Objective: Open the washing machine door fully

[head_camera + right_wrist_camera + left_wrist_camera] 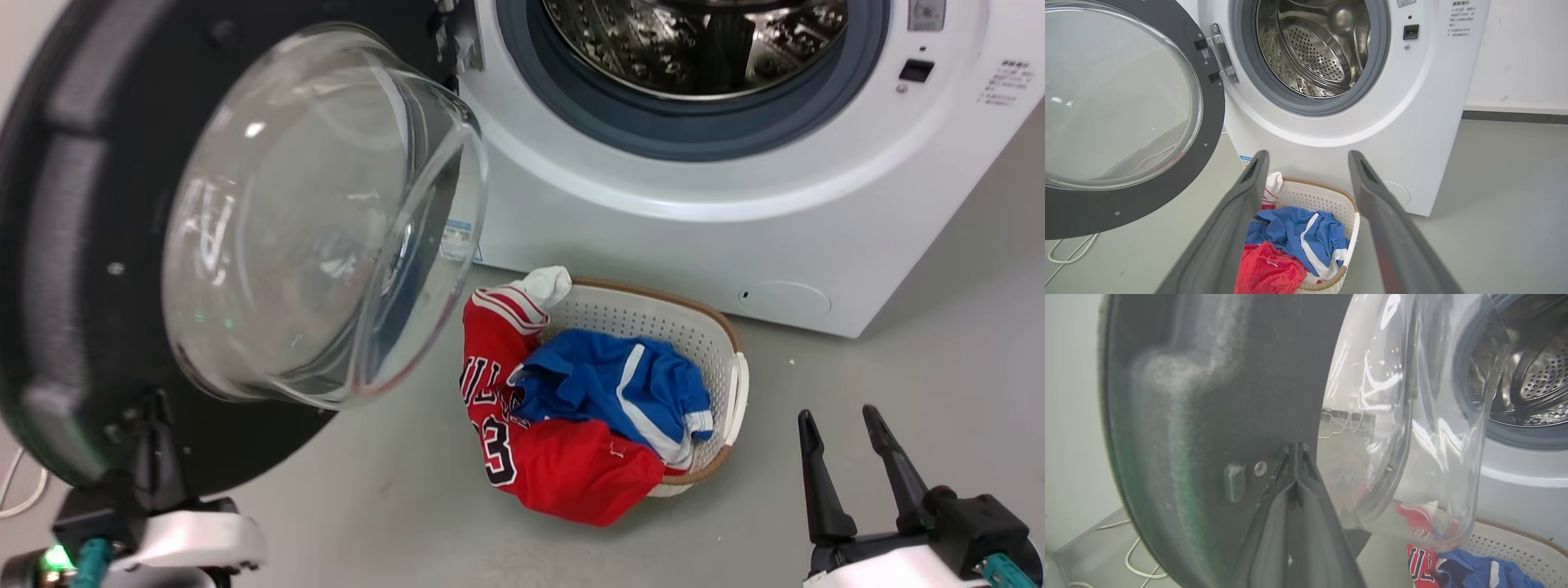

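Observation:
The washing machine (735,212) stands with its steel drum (1314,49) exposed. Its door (73,245), black with a clear bulging glass bowl (326,212), hangs swung out to the left on its hinge (1220,53). My left gripper (155,400) is shut, and its tips rest against the door's black inner face (1208,396) near the lower rim, beside the bowl. In the left wrist view the left gripper (1296,448) shows both fingers pressed together with nothing between them. My right gripper (837,415) is open over the floor at the lower right, apart from the machine.
A white perforated basket (739,359) sits on the grey floor in front of the machine, holding a red jersey (563,465) and a blue garment (612,384). A white cable (1065,253) lies on the floor behind the door. A wall (1519,53) runs to the right.

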Controlling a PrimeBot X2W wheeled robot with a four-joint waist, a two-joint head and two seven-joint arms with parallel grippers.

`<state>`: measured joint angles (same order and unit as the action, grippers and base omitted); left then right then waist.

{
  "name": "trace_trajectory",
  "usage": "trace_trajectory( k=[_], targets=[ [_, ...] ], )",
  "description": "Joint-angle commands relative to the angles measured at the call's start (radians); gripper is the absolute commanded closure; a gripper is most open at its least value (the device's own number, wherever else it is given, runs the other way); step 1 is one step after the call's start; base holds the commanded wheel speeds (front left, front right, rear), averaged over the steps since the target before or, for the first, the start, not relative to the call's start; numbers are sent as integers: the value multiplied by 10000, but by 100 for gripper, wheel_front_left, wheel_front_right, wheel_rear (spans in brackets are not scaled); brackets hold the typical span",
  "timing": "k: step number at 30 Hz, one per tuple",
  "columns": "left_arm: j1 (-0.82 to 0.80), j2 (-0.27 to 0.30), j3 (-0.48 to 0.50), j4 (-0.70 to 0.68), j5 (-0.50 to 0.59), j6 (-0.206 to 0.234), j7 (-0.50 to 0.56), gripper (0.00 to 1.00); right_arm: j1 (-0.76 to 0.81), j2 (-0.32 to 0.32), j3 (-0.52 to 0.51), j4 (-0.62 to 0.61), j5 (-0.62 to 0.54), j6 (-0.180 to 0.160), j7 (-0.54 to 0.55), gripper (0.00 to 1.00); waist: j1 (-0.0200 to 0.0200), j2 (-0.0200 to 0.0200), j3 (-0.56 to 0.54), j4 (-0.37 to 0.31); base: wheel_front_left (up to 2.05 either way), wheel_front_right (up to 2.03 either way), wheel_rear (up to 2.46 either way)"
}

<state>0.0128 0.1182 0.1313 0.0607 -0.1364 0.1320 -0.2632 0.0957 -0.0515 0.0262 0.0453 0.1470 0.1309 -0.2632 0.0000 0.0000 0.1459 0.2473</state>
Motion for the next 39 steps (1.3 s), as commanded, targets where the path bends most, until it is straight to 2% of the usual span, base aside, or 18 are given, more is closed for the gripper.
trace_trajectory(
  k=[1, 9, 17, 22, 32, 39],
  targets=[
    [-300, 11, 404, 87, 7, -6, -23, 100, -211, 26, -30, -55, -91, -3, -21, 0, 0, 0, 240, -35, 0, 0, 0],
    [-955, -7, 1620, 507, -19, -213, -23, 100, -476, 26, -37, -110, -280, -3, -21, 0, 0, 0, 731, -102, 0, 0, 0],
    [-1643, 236, 2687, 1134, 72, -665, -23, 100, -697, 26, -52, -136, -411, -3, -21, 0, 0, 0, 1047, -223, 0, 0, 0],
    [-2258, 494, 3068, 1645, 190, -958, -24, 100, -798, 26, -65, -152, -491, -3, -21, 0, 0, 0, 1193, -268, 0, 0, 0],
    [-3477, 1148, 3931, 2810, 104, -1231, -21, 100, -957, 26, -64, -230, -528, -3, -21, 0, 0, 0, 1450, -551, 0, 0, 0],
    [-4074, 1633, 4455, 3904, 134, -1671, -20, 100, -1045, 26, -86, -278, -494, -3, -21, 0, 0, 0, 1643, -719, 0, 0, 0]
  ],
)
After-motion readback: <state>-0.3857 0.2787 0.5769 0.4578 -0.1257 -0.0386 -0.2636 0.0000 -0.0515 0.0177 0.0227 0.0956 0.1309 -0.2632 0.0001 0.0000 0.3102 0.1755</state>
